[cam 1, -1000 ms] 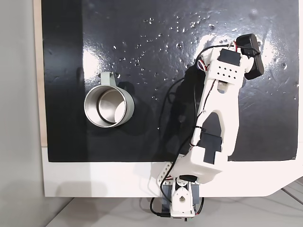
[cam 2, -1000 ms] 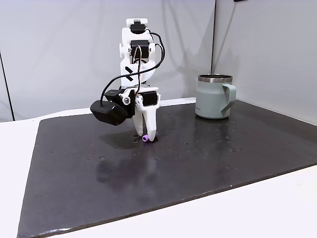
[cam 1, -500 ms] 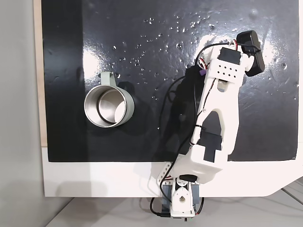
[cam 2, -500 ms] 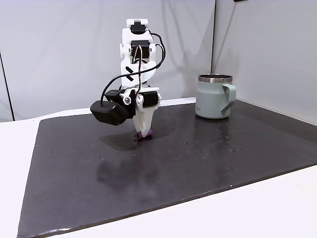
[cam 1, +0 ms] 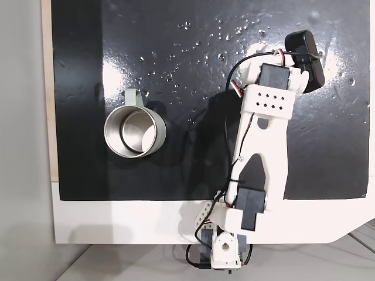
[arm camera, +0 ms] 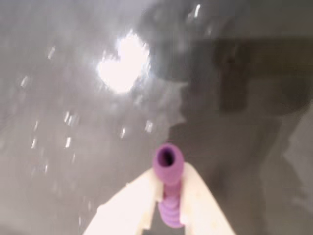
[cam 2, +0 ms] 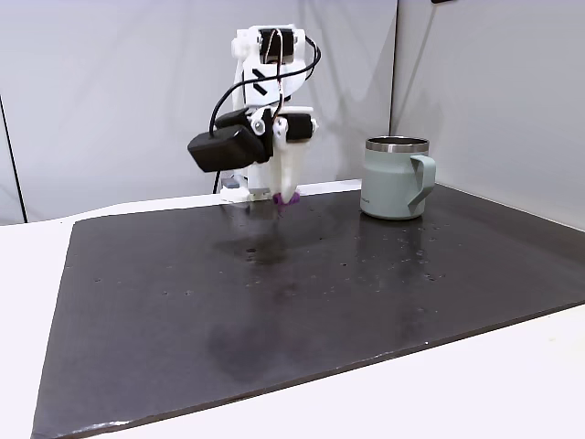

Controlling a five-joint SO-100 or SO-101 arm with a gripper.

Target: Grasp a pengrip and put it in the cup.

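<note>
The light-purple ribbed pengrip point(arm camera: 168, 169) sits pinched between the two white fingers of my gripper point(arm camera: 168, 183) in the wrist view, its hollow end toward the camera. In a fixed view from the side the gripper point(cam 2: 286, 194) hangs well above the black mat with the pengrip point(cam 2: 282, 197) at its tip. The steel cup point(cam 2: 397, 177) with its grey-green handle stands upright to the right of the gripper, apart from it. From above, the cup point(cam 1: 135, 132) rests at the left of the mat and its shiny inside holds nothing; my arm point(cam 1: 263, 134) covers the gripper.
A black mat point(cam 1: 176, 70) with glare spots covers a white table point(cam 1: 117, 219). A black wrist camera point(cam 2: 227, 150) rides beside the gripper. A grey wall stands behind the table in the side view.
The gripper shut on the pengrip at the mat and has lifted it high off the surface. The arm has swung a little toward the cup's side.
</note>
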